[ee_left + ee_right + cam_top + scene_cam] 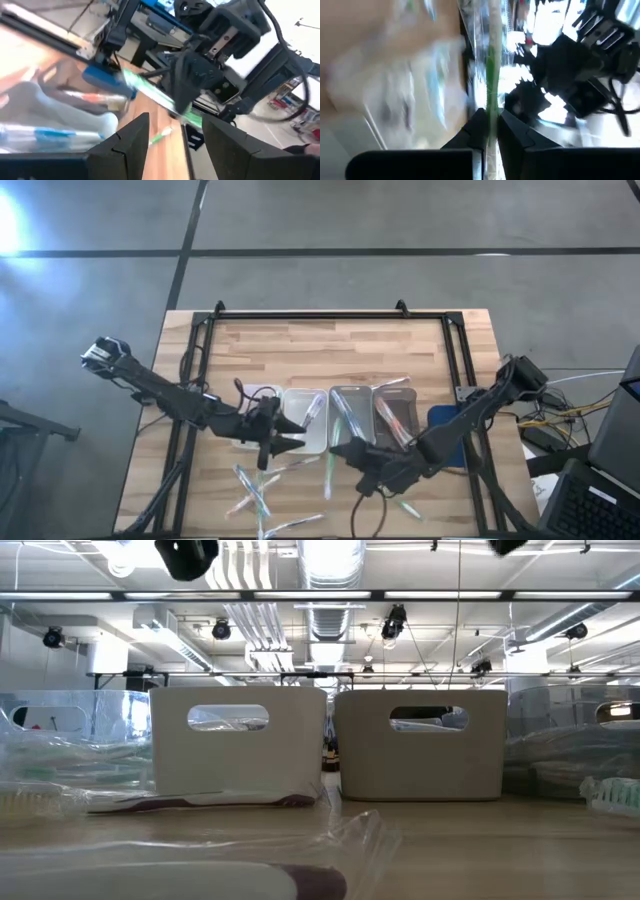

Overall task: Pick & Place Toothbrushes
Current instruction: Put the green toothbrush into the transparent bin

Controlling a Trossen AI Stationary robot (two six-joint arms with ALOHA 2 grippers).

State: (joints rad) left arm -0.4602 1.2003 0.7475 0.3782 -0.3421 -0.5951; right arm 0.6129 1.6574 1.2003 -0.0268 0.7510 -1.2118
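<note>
My right gripper (343,452) is above the table's near middle, shut on a green toothbrush (493,60) in clear wrapping. The left wrist view shows that toothbrush (145,87) slanting across the right gripper's dark fingers. My left gripper (296,436) is just left of the right one, open and holding nothing, its fingers (131,142) facing the right gripper. Clear trays (352,418) stand in a row behind both grippers, and several trays hold toothbrushes. More toothbrushes (252,490) lie loose on the wood near the front edge. My right gripper pinches the wrapped green toothbrush partway along its length (492,112) between its two fingers (476,131). The fingers lie across the stick, which juts out on both sides of them (192,117). The toothbrush is lifted clear of the table.
A black frame (330,315) runs round the far part of the wooden table. A blue object (447,420) lies under the right arm, beside the trays. In the low view two white bins (238,745) stand side by side, with wrapped toothbrushes (205,802) lying in front of them.
</note>
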